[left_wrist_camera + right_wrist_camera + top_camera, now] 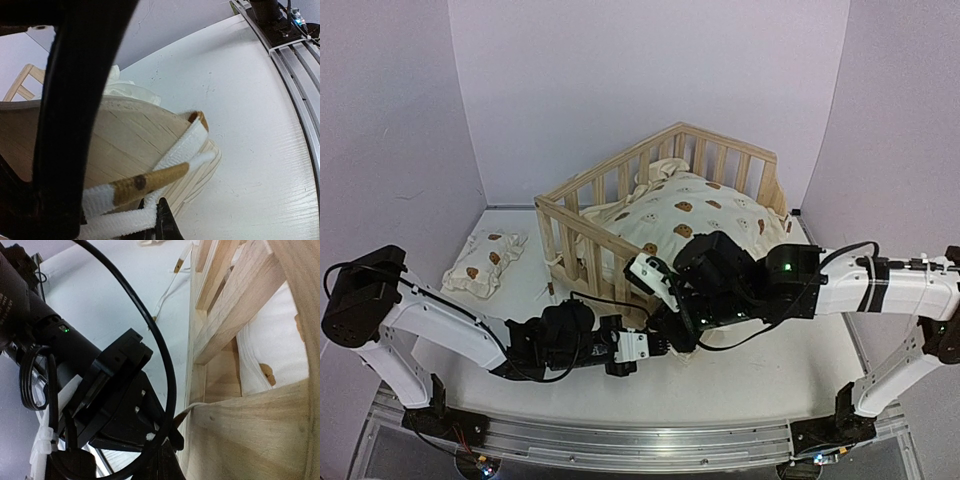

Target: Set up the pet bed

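**Q:** Any writing you can read?

**Me:** Only tiny pale print on my left arm's black casing, seen from my right wrist. It is too blurred to read.

**Q:** Where is the pet bed?

**Me:** Right in front of both hands. Its frame (575, 222) is pale pine with a visible straight grain. It has flat slats (235, 315) under a smooth top rail, and a curved end panel. My left gripper (665, 342) and my right gripper (672, 318) meet at its near corner, almost touching each other.

**Q:** And the soft parts?

**Me:** The cushion (690, 215) lies inside the frame, beyond my fingertips. It is cream cloth, puffy and ruffled at the edge, and dotted with small brown bear faces. The matching pillow (485, 262) lies flat on the white table (750, 370), well apart from my left hand on its outer side.

**Q:** What is at your left fingers?

**Me:** A flat tie (180, 145), white with brown patches. It wraps round the edge of the wooden panel and runs down to my fingertip (163, 222).

**Q:** How are your hands?

**Me:** Both are pressed together. The tie reaches my left fingers, but I cannot tell whether it is nipped between them. I cannot see what my right fingers hold, if anything.
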